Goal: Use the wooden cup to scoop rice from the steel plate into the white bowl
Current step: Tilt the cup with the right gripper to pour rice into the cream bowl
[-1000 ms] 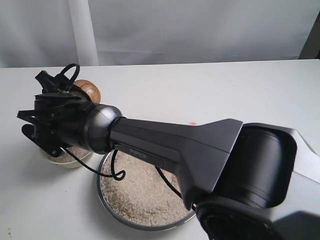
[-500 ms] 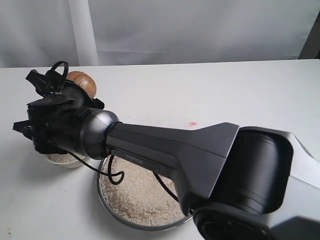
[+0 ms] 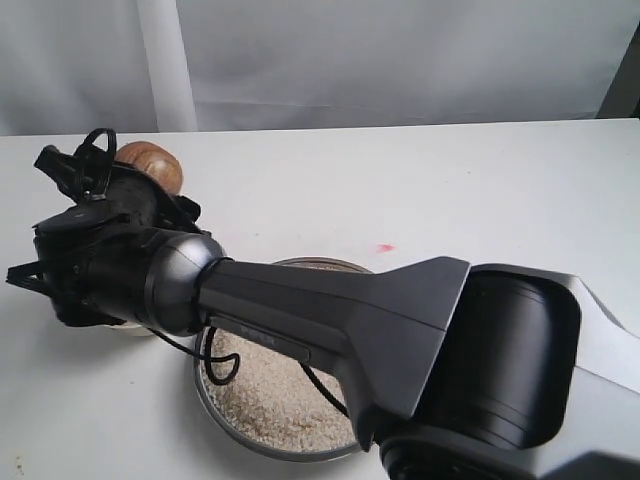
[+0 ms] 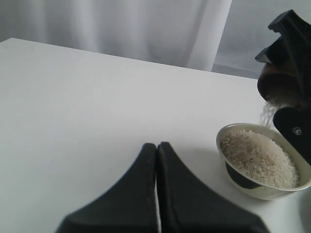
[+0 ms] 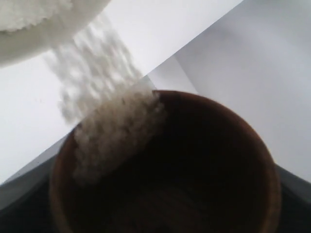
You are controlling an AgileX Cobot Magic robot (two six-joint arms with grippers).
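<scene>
As rice [image 5: 97,92] spills from the tipped cup [image 3: 150,163], the right gripper [image 3: 125,185] grasps it over the bowl [image 4: 257,193].
Grains fall from the cup's lip into the bowl, heaped with rice, on the white surface [image 4: 97,97] beside the plate [image 3: 270,449]. More rice fills the plate beneath the right arm. The left gripper [image 4: 156,150], clenched and empty, sits near the bowl without touching it.

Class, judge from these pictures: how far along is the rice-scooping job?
Done: the white bowl already holds a heap of rice. In hand: the wooden cup, tilted above it, is pouring grains into it. Left: much rice lies in the steel plate, so more scoops may follow.
</scene>
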